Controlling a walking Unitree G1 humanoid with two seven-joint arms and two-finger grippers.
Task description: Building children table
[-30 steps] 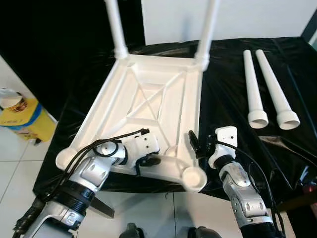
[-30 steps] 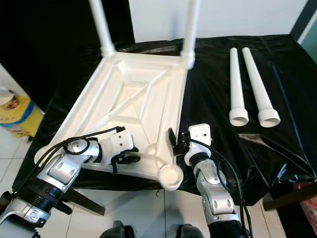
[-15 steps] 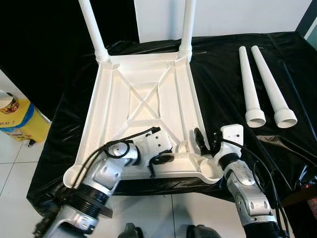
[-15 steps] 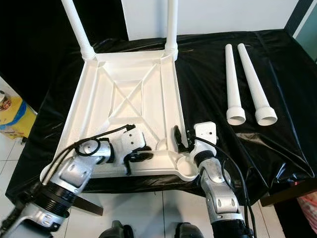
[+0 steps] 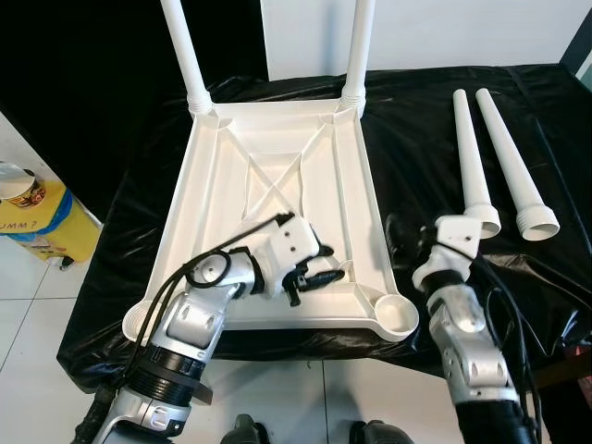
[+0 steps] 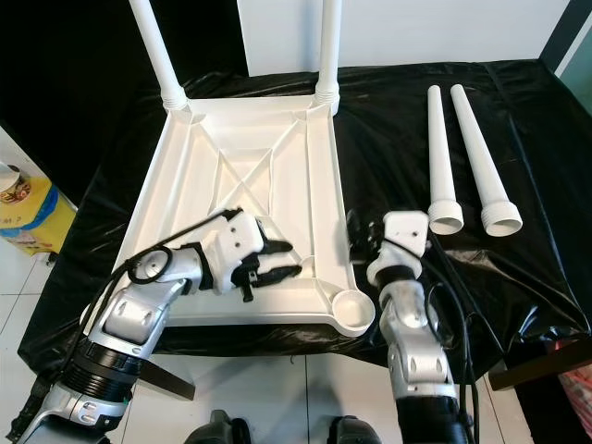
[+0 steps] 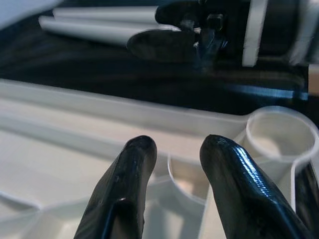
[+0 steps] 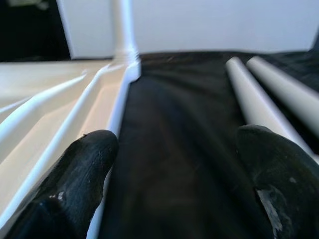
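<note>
A yellow container [image 5: 37, 217] stands on the pale tiled floor [image 5: 23, 305] at the far left, beside the black-draped table [image 5: 425, 120]. Compared with a second ago, the white tabletop [image 5: 268, 176], lying upside down on that cover, sits squarer to the robot rather than skewed, with its two fitted legs [image 5: 180, 46] rising at the far corners. The left hand [image 5: 322, 268] has lifted off the near rail and now hovers inside the frame near the empty corner socket [image 5: 398, 314], fingers [image 7: 124, 184] a little apart and holding nothing. The right hand [image 5: 393, 242] has moved away from the tabletop's right edge and now hangs over bare black cover between it and the two loose legs [image 5: 499, 157], fingers [image 8: 79, 174] spread wide and empty. A white wall [image 5: 462, 32] closes the room behind the table.
</note>
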